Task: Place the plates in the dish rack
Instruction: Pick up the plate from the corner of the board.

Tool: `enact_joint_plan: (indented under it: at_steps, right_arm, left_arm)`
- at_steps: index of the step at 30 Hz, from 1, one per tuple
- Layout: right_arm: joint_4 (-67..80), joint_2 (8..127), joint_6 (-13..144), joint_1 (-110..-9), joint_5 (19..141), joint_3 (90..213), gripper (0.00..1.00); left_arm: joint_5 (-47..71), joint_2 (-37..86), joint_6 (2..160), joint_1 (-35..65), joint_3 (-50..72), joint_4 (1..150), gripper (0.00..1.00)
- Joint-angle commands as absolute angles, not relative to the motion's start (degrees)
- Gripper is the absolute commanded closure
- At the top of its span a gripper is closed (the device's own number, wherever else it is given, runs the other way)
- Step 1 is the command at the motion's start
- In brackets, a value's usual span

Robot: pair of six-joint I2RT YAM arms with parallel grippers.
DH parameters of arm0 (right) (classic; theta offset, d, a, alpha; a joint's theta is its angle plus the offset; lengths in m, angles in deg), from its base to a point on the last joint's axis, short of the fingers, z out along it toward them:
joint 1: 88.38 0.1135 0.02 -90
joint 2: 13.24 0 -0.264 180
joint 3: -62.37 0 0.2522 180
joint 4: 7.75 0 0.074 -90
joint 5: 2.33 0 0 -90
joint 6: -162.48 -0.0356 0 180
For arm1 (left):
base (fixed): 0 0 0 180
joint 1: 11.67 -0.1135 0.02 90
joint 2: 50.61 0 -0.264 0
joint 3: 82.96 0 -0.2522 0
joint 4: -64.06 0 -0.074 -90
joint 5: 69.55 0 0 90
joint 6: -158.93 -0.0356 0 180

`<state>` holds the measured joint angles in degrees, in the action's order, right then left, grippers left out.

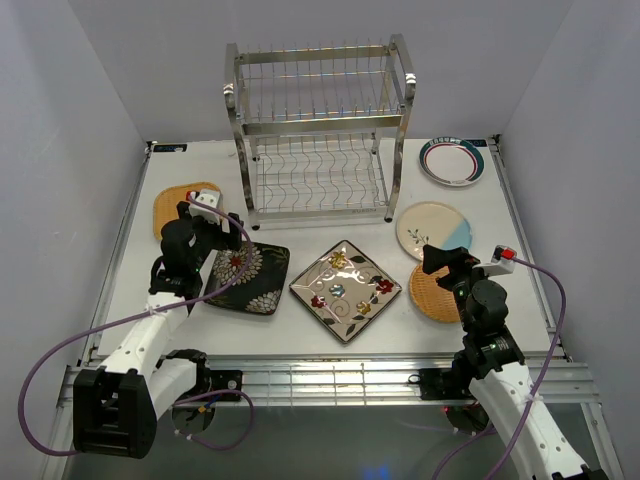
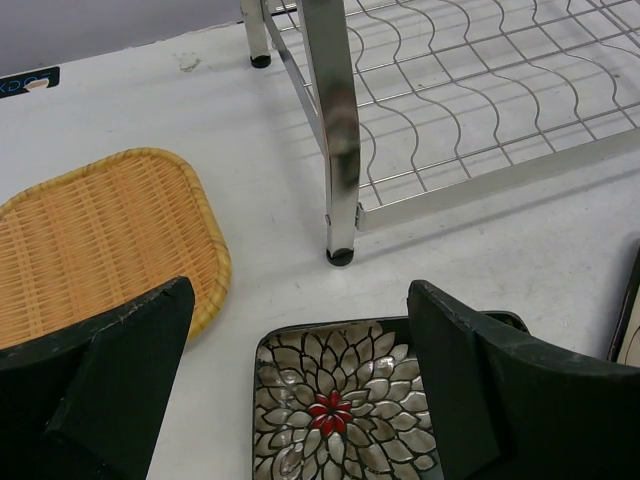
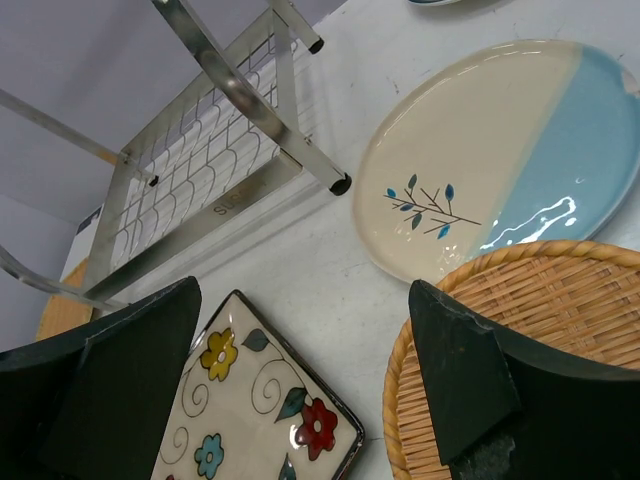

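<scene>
The left gripper point(image 1: 207, 222) point(image 2: 300, 370) has its jaws wide apart with nothing between them. It hangs over the far corner of the black plate point(image 1: 248, 278) point(image 2: 335, 410), a square plate with white petals and a red centre, lying flat on the table point(image 1: 530, 220). Just left of this plate lies the left woven plate point(image 1: 180, 208) point(image 2: 100, 240); the two are apart. The rack point(image 1: 318, 130) point(image 2: 340, 130) stands upright at the far centre of the table, its near-left post foot just beyond the black plate. The right gripper point(image 1: 445, 262) point(image 3: 305, 370) also has its jaws wide apart and grips nothing. It hangs above the right woven plate point(image 1: 435, 293) point(image 3: 530, 340). The floral plate lies at the table centre, in front of the rack point(image 3: 230, 150). The cream-blue plate point(image 1: 435, 230) point(image 3: 500, 160) lies just beyond the right woven plate; whether the rims touch cannot be told. The teal-rimmed plate point(image 1: 452, 160) lies at the far right, beside the rack. All six visible plates lie flat on the table.
</scene>
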<state>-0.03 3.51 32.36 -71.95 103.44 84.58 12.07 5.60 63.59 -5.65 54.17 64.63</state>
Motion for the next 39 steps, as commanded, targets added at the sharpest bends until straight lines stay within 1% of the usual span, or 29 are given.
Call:
enact_joint_plan:
  at_steps: [1,8,15,23,26,27,30,33,37,39]
  right_arm:
    - [-1.98,3.89,32.13,-71.85,103.76,86.15,0.1]
    - [-1.55,6.53,31.87,-71.85,103.4,87.12,0.1]
    - [-1.37,6.44,31.78,-71.85,103.31,87.21,0.1]
    - [-1.46,6.27,32.92,-71.94,102.7,87.47,0.1]
    - [-2.07,6.44,33.45,-71.85,101.82,87.3,0.1]
    - [-2.42,6.53,33.89,-71.85,101.38,87.21,0.1]
    - [-3.56,7.06,34.51,-71.85,100.16,87.03,0.1]
    - [-4.18,7.67,35.03,-71.85,98.84,87.03,0.1]
    - [-4.8,7.85,35.56,-71.85,97.78,87.03,0.1]
    - [-4.8,7.68,35.91,-71.85,97.43,87.03,0.1]
  left_arm:
    - [12.11,5.64,62.87,-5.7,51.81,65.08,0.02]
    - [12.45,6.69,61.99,-5.7,51.46,65.08,0.02]
    - [19.39,10.03,61.37,-5.7,49.0,67.18,0.02]
    - [19.57,8.98,56.37,-5.7,48.47,70.43,0.02]
    - [24.04,8.72,50.14,-5.7,49.96,69.92,0.02]
    - [25.27,8.89,45.95,-5.7,50.49,68.87,0.02]
    - [30.55,9.24,40.38,-5.87,53.3,64.05,0.02]
    - [29.94,10.21,35.02,-6.58,54.19,64.54,0.02]
    - [29.42,15.04,31.58,-7.63,50.59,70.44,0.02]
    - [24.53,15.13,29.04,-9.82,50.93,71.22,0.02]
